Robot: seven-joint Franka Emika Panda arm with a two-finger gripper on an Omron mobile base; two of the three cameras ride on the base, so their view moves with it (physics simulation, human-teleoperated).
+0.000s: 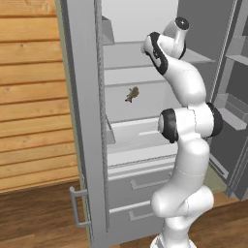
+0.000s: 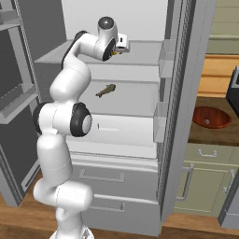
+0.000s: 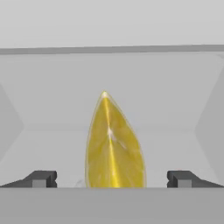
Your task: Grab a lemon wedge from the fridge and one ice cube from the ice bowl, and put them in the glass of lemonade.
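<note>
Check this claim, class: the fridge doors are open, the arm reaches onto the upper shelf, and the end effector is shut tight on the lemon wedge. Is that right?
Not quite. The fridge is open and the arm is at the upper shelf, but the hand view shows the end effector open: its fingertips stand well apart on either side of the lemon wedge, not touching it.

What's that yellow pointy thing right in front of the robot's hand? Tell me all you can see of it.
It is the lemon wedge, a glossy yellow slice with a paler rim and fine streaks running from a bright centre. It lies on the upper shelf with its pointed tip toward the top of the hand view, inside the open fridge, in front of the grey back wall. It sits between the gripper fingertips, which stand wide apart and do not touch it. Its lower end is hidden.
</note>
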